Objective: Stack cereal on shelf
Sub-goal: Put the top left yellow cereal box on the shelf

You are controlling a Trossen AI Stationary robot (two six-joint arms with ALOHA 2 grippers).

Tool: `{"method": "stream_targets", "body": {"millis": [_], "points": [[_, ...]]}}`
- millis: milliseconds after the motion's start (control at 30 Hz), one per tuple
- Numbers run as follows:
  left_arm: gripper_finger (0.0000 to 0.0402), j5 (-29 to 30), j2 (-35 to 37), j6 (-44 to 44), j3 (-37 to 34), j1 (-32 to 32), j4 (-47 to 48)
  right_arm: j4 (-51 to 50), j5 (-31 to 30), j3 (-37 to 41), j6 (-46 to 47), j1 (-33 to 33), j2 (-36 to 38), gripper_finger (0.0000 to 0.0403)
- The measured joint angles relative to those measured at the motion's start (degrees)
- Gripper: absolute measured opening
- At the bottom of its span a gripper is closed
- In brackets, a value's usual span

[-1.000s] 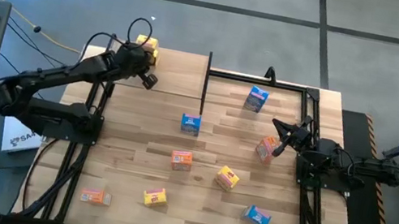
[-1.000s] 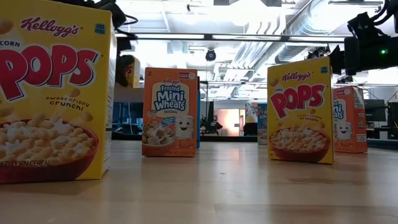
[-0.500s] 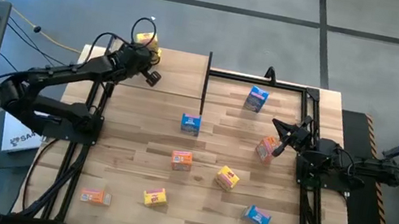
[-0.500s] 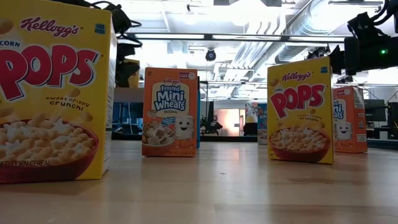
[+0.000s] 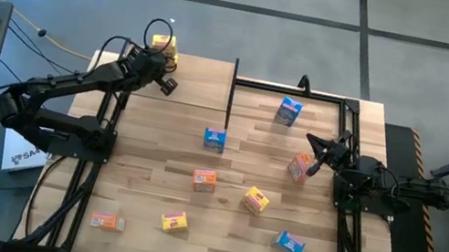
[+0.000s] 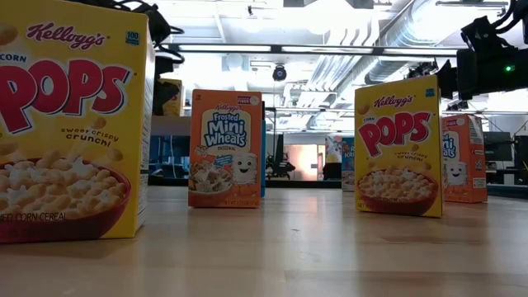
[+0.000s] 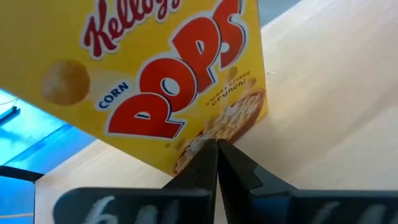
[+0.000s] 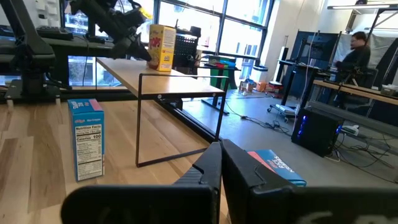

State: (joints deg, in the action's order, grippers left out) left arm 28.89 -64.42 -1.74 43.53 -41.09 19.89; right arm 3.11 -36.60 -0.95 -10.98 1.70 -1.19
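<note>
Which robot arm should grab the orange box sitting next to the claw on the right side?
Probably the right. The right gripper hovers beside that orange box, while the left gripper is far off at the shelf by the yellow Corn Pops box.

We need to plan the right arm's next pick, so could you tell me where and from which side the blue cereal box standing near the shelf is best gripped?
The blue cereal box stands upright and alone on the table, clear of the shelf posts. Probably best to come from above and close on its two broad faces near the top, since it is thin that way. The right gripper waits nearby.

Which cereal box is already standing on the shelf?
The yellow Corn Pops box by the left gripper; it alone stands on the shelf, the others on the tabletop.
</note>
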Motion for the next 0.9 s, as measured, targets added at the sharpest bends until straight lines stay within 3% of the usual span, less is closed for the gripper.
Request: {"method": "stream_targets", "body": {"millis": [900], "points": [[0.0003, -5.05, 0.00, -2.54, 0.00, -4.02, -3.72, 0.00, 0.00, 0.01, 0.00, -0.01, -0.01, 0.0000]]}}
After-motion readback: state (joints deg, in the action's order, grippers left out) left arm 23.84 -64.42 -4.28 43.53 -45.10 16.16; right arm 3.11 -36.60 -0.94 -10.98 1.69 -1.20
